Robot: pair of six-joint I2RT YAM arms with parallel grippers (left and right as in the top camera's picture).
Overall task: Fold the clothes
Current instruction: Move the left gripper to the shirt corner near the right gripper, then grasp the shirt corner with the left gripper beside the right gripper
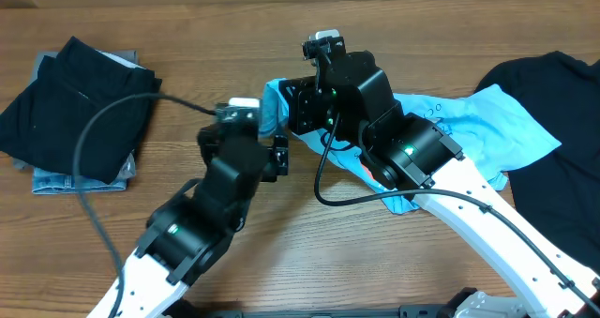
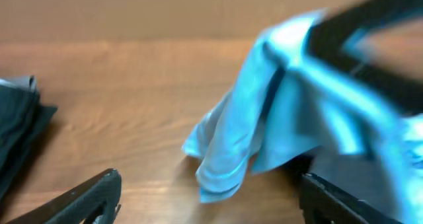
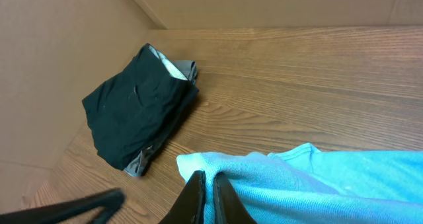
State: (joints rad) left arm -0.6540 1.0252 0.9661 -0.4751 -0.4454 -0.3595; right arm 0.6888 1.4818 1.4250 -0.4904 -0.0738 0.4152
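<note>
The light blue T-shirt [image 1: 487, 121] lies crumpled at the table's middle right, pale print showing. My right gripper [image 3: 206, 181] is shut on its left edge [image 3: 277, 178] and holds that corner up near the table's centre [image 1: 274, 107]. In the left wrist view the hanging blue corner [image 2: 231, 145] droops above the wood. My left gripper [image 2: 208, 201] is open and empty, just in front of that corner, its fingers wide apart on either side of it.
A folded stack of dark garments [image 1: 75, 107] sits at the far left; it also shows in the right wrist view [image 3: 135, 112]. A black garment [image 1: 553, 140] lies at the right edge. A cardboard wall runs along the back.
</note>
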